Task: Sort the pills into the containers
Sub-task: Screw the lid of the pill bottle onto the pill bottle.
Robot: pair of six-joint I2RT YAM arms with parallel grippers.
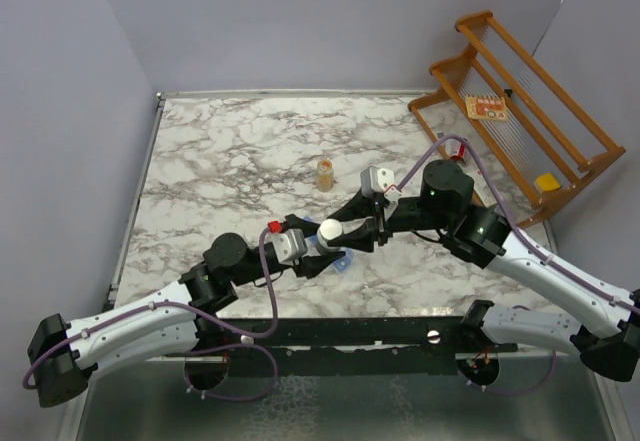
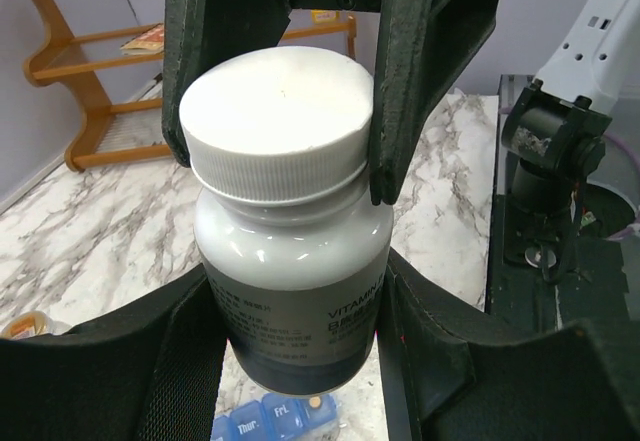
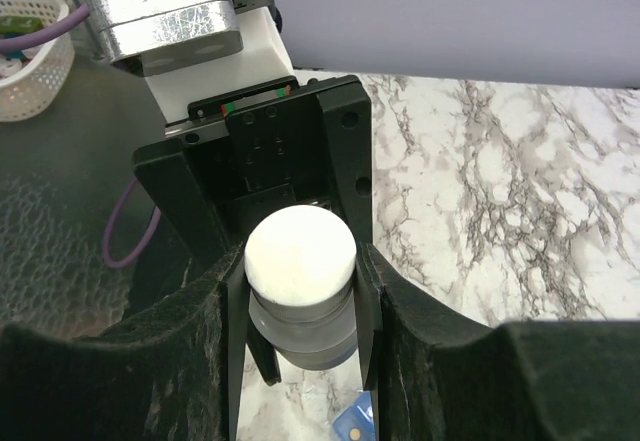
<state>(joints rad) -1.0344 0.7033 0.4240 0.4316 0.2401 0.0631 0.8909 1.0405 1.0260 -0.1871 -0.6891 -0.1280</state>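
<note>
A grey vitamin bottle (image 2: 293, 261) with a white cap (image 2: 278, 111) hangs well above the table between both arms. My left gripper (image 2: 295, 306) is shut on the bottle's body. My right gripper (image 3: 300, 273) is shut on the white cap (image 3: 300, 254), and its dark fingers (image 2: 412, 81) press the cap's sides in the left wrist view. Below the bottle lie the containers (image 2: 262, 423), a blue strip with day labels. Its end compartment is open with one small tan pill (image 2: 316, 402) inside. From above, the cap (image 1: 331, 229) and the blue strip (image 1: 342, 260) show between the grippers.
A small amber bottle (image 1: 326, 173) stands on the marble table (image 1: 230, 151) behind the grippers. A wooden rack (image 1: 520, 111) holding small items leans at the back right. A white basket (image 3: 30, 56) shows in the right wrist view's far left corner.
</note>
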